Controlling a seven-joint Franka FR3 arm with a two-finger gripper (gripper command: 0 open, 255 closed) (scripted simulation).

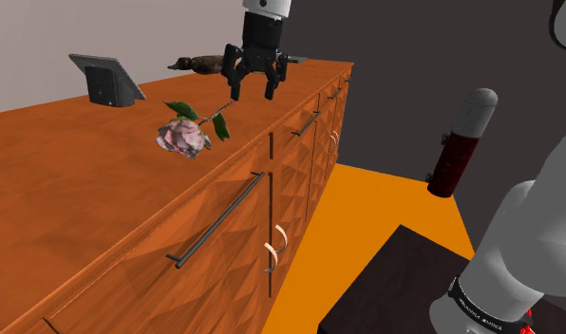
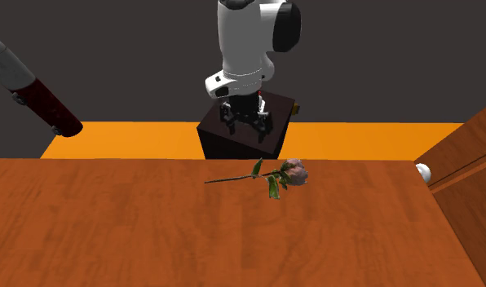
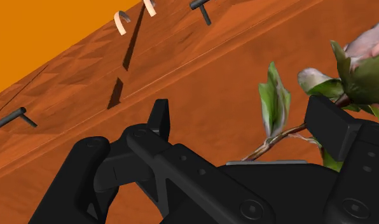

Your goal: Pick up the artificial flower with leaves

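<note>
We see the end effector [image 1: 254, 93] [image 2: 249, 130] [image 3: 244, 118] released, its two black fingers [image 3: 159, 118] standing well apart and clasping nothing. It hangs over the wooden bench [image 1: 72, 180], pointing down above the bare end of the stem. In the wrist view the stem runs across the gap between the fingers, closer to one of them, and neither finger presses on it.

The artificial flower [image 1: 188, 133] [image 2: 270, 173] [image 3: 277, 108] lies flat on the bench top near its front edge. Its pale pink bloom [image 1: 183, 139] is at the far end from the end effector, with green leaves [image 3: 274, 98] along the stem between.

Further back on the bench, in the shoulder view, a grey picture frame [image 1: 105, 78] stands tilted, and a dark duck figure [image 1: 203, 63] sits behind the end effector. The bench front carries dark bar handles [image 1: 219, 213] and pale curved pulls [image 1: 276, 242].

Beyond the bench lies an orange floor [image 1: 386, 204]. A dark red cylinder with a white cap [image 1: 464, 142] stands out past the floor's edge, and the dark stand [image 1: 395, 285] is at the shoulder view's lower right.
</note>
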